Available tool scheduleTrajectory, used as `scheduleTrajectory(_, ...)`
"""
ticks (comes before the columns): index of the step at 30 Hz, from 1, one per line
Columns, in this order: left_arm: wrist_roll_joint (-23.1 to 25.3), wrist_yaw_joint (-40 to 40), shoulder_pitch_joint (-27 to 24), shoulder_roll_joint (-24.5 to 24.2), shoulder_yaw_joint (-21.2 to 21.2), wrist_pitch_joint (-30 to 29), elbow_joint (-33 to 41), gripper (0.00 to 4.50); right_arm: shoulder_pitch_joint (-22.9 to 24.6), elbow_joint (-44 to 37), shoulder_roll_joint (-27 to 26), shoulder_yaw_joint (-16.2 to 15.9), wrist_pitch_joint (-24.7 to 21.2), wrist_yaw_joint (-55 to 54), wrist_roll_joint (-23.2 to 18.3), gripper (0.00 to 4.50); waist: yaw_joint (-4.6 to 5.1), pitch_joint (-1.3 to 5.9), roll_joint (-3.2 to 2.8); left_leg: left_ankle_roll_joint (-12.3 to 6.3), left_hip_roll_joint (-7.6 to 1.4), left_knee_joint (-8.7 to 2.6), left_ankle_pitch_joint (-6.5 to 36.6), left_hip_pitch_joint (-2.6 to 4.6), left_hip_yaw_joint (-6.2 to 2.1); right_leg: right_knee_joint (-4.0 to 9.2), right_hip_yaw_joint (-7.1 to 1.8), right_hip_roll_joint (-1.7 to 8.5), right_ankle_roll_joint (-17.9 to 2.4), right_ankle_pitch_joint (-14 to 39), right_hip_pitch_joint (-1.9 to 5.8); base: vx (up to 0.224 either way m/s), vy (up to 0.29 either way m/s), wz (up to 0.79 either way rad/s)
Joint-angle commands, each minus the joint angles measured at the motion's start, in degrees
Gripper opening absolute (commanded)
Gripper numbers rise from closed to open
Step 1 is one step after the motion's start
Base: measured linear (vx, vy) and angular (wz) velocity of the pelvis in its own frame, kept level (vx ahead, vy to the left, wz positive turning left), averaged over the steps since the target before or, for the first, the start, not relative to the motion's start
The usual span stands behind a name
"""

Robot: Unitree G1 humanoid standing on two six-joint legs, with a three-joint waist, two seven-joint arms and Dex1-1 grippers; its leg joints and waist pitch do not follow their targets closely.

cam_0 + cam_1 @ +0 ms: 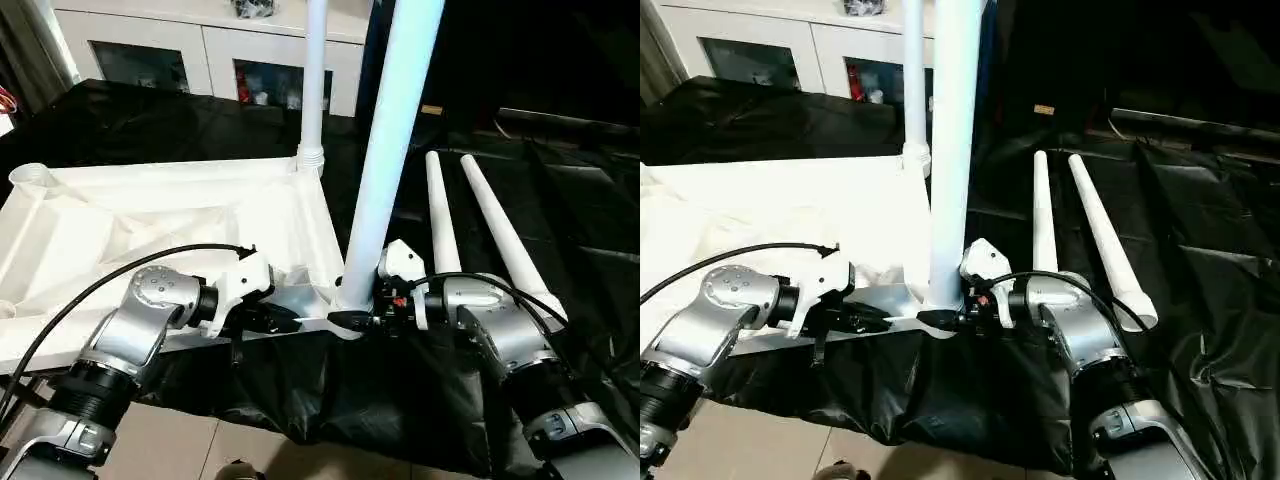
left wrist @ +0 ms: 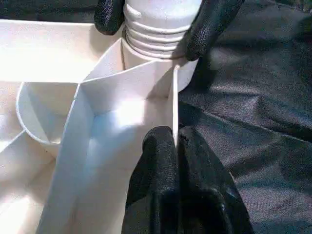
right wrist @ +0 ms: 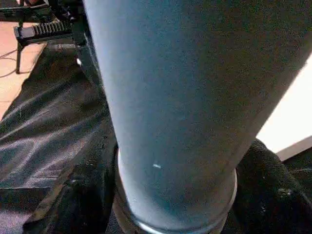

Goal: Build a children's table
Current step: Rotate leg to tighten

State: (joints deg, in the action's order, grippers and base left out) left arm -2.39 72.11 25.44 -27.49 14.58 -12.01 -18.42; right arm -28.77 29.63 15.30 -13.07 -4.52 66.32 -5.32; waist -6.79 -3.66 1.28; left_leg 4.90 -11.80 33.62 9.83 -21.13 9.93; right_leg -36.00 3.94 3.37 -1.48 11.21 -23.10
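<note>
From the head views, the white table top [image 1: 150,225] lies ribbed side up on a black sheet [image 1: 560,180], one leg [image 1: 314,80] upright in its far corner socket and a second leg [image 1: 395,150] standing at the near corner. Two more legs [image 1: 1095,235] lie side by side on the sheet to the right (a white cabinet [image 1: 200,50] stands behind). In the left wrist view, the left gripper [image 2: 176,165] is clenched on the top's thin edge wall. In the right wrist view, the right gripper [image 3: 175,195] straddles the near leg's base, its fingers [image 3: 273,185] on either side; whether they press on it I cannot tell.
</note>
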Motion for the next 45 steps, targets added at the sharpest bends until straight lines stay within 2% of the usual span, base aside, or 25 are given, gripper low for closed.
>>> scheduleTrajectory(1,0.1,-5.7,2.9,2.7,-0.9,1.9,0.1,0.00,0.7,0.0,-2.6,-1.9,0.8,-1.6,0.3,2.72,0.02,3.99,-0.07,-1.63,-1.75,-3.84,10.5,0.68,-0.35,4.51,-3.12,4.82,-10.8,11.4,2.82,0.000,0.000,0.00)
scheduleTrajectory(4,3.3,-13.1,4.9,4.8,-1.2,0.7,-3.4,0.00,-1.4,6.1,-5.7,0.0,2.4,-13.9,4.0,2.70,0.26,3.75,-0.12,-0.20,-1.55,-3.96,12.2,0.93,-0.36,5.04,-3.09,4.93,-10.0,15.8,2.59,0.000,0.000,0.00)
scheduleTrajectory(5,3.7,-16.6,6.0,6.8,-1.8,-0.3,-4.7,0.00,-2.8,9.6,-7.8,1.3,2.3,-21.2,5.1,2.70,0.40,3.77,-0.08,0.17,-1.49,-3.98,12.4,0.96,-0.38,5.08,-3.08,4.99,-9.9,16.7,2.61,0.000,0.000,0.00)
scheduleTrajectory(7,4.2,-19.1,6.8,8.1,-2.0,-1.2,-5.6,0.00,-3.8,11.6,-9.3,2.2,1.2,-25.5,5.3,2.70,0.56,3.78,-0.01,0.80,-1.50,-4.06,13.2,1.15,-0.53,5.35,-3.02,5.03,-9.1,19.0,2.58,0.000,0.000,0.00)
scheduleTrajectory(9,5.8,-26.3,8.8,12.1,-2.2,-3.6,-7.7,0.00,-6.1,16.1,-13.3,4.1,-0.9,-35.4,5.6,2.69,0.82,3.76,-0.16,1.35,-1.54,-4.17,13.2,1.12,-0.56,5.23,-3.10,4.89,-9.2,18.2,2.45,0.000,0.000,0.00)
scheduleTrajectory(11,6.1,-27.7,9.1,12.9,-2.4,-3.9,-8.3,0.00,-6.5,16.7,-14.0,4.3,-0.9,-36.8,5.7,2.69,0.72,3.95,-0.21,1.28,-1.47,-3.99,12.9,1.12,-0.54,5.22,-3.12,5.01,-9.0,17.5,2.62,0.000,0.000,0.00)
scheduleTrajectory(13,6.7,-32.1,10.6,15.9,-2.7,-4.2,-10.2,0.00,-8.6,20.0,-17.0,5.3,-0.8,-43.1,6.3,2.69,0.76,3.97,-0.28,0.95,-1.52,-3.97,11.9,0.89,-0.45,5.00,-3.25,5.00,-9.3,15.2,2.54,0.000,0.000,0.00)
scheduleTrajectory(16,7.1,-33.7,11.7,18.6,-1.9,-4.0,-11.2,0.00,-10.8,23.1,-20.0,6.5,1.0,-47.2,6.2,2.69,0.56,4.15,-0.32,0.93,-1.48,-3.91,11.2,0.86,-0.47,4.85,-3.17,5.02,-9.3,13.3,2.64,0.000,0.000,0.00)
scheduleTrajectory(17,7.1,-33.3,11.9,19.1,-1.5,-3.7,-11.1,0.00,-11.5,24.3,-20.6,6.7,2.0,-47.5,6.1,3.25,0.51,4.32,-0.26,0.55,-1.47,-3.85,10.4,0.75,-0.45,4.58,-3.12,4.94,-9.3,11.1,2.82,0.000,0.000,0.00)
scheduleTrajectory(20,6.8,-32.2,11.7,19.0,-1.3,-3.4,-10.6,0.00,-11.8,24.5,-20.7,7.3,2.1,-46.6,5.3,3.46,0.56,4.29,-0.34,-0.02,-1.42,-3.85,9.9,0.62,-0.42,4.34,-3.09,4.81,-9.9,8.4,2.96,0.000,0.000,0.00)
scheduleTrajectory(23,6.2,-28.6,10.5,17.1,-0.8,-1.8,-9.1,0.00,-11.5,23.4,-19.1,6.9,3.3,-43.7,5.2,3.78,0.54,4.23,-0.36,-0.26,-1.44,-3.86,10.8,0.68,-0.40,4.49,-3.11,4.96,-10.0,9.3,2.98,0.000,0.000,0.00)
scheduleTrajectory(33,2.9,-15.1,6.2,10.0,0.2,1.8,-4.2,0.00,-9.0,19.2,-11.7,4.7,8.4,-27.6,4.9,3.78,0.98,4.16,-0.36,-1.50,-1.65,-3.80,10.7,0.50,-0.34,4.36,-3.16,4.95,-11.3,8.5,3.07,0.000,0.000,0.00)
scheduleTrajectory(34,2.0,-12.5,5.6,8.7,0.1,2.2,-3.3,0.00,-7.8,16.6,-9.7,4.1,8.5,-22.1,4.1,3.78,0.92,4.20,-0.37,-1.90,-1.72,-3.80,10.4,0.54,-0.40,4.17,-3.11,4.90,-11.6,7.5,3.16,0.000,0.000,0.00)
scheduleTrajectory(38,0.7,-9.3,4.9,6.9,0.0,1.9,-2.1,0.00,-5.8,12.6,-7.2,3.0,7.5,-15.3,2.5,3.78,0.81,4.07,-0.35,-1.95,-1.71,-3.85,11.1,0.69,-0.32,4.33,-3.12,4.86,-11.9,8.9,3.01,0.000,0.000,0.00)
scheduleTrajectory(39,0.1,-7.6,4.6,6.1,0.0,1.9,-1.5,0.00,-4.7,10.3,-5.9,2.2,7.0,-11.7,1.7,3.78,0.53,4.07,-0.28,-2.14,-1.75,-3.81,11.1,0.66,-0.36,4.34,-3.11,4.87,-11.6,9.0,3.26,0.000,0.000,0.00)
scheduleTrajectory(45,-2.0,-3.2,3.3,3.6,-0.6,1.2,0.9,0.00,-1.8,3.4,-2.2,-0.3,4.4,-2.7,-0.5,3.78,0.15,3.92,-0.17,-2.28,-1.80,-3.89,11.4,0.69,-0.30,4.57,-3.07,4.83,-11.2,11.5,2.91,0.000,0.000,0.00)
